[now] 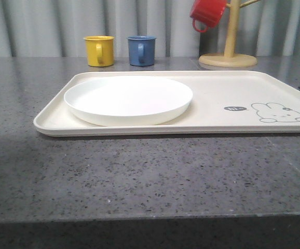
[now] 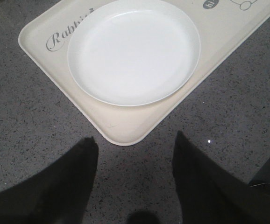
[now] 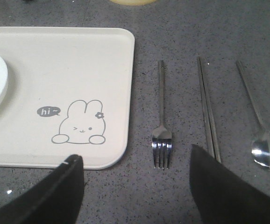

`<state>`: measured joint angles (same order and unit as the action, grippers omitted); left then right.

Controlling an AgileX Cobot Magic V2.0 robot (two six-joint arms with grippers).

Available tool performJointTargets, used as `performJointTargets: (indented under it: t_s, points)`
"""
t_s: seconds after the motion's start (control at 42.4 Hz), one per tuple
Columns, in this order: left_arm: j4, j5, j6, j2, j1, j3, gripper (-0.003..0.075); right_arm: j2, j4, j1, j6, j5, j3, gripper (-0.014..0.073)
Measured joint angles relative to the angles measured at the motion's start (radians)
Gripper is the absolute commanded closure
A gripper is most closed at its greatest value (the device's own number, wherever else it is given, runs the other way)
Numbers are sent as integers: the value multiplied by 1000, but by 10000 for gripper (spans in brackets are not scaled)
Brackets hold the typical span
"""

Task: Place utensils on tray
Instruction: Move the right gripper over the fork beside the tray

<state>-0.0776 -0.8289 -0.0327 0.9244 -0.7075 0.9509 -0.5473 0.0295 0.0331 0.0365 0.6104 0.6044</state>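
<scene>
The cream tray point(image 1: 217, 85) lies mid-table with the round white plate point(image 1: 128, 98) on its left half. Just off the tray's bunny-printed end point(image 3: 79, 70), three silver utensils lie side by side on the bare counter: a fork point(image 3: 161, 126) nearest the tray, a pair of metal chopsticks point(image 3: 207, 112), then a spoon point(image 3: 266, 149). My right gripper point(image 3: 135, 154) hangs open above the counter, between the tray corner and the fork's tines. Over the tray's other end, my left gripper point(image 2: 134, 137) is open and holds nothing, above the corner point(image 2: 125, 130) next to the plate point(image 2: 134, 51).
A yellow mug point(image 1: 99, 50) and a blue mug point(image 1: 141, 50) stand behind the tray. At the back right is a wooden mug tree point(image 1: 228, 54) with a red mug point(image 1: 207, 13) hanging on it. Dark speckled counter point(image 1: 150, 176) stretches in front of the tray.
</scene>
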Motion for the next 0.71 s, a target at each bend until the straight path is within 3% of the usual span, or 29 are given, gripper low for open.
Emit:
performJointTargets:
  t_s: [0.542, 0.707]
  points:
    - [0, 6, 0, -4, 0, -2, 352, -2, 0, 0, 0, -26, 0, 83]
    - [0, 7, 0, -4, 0, -2, 352, -17, -7, 0, 0, 27, 0, 83]
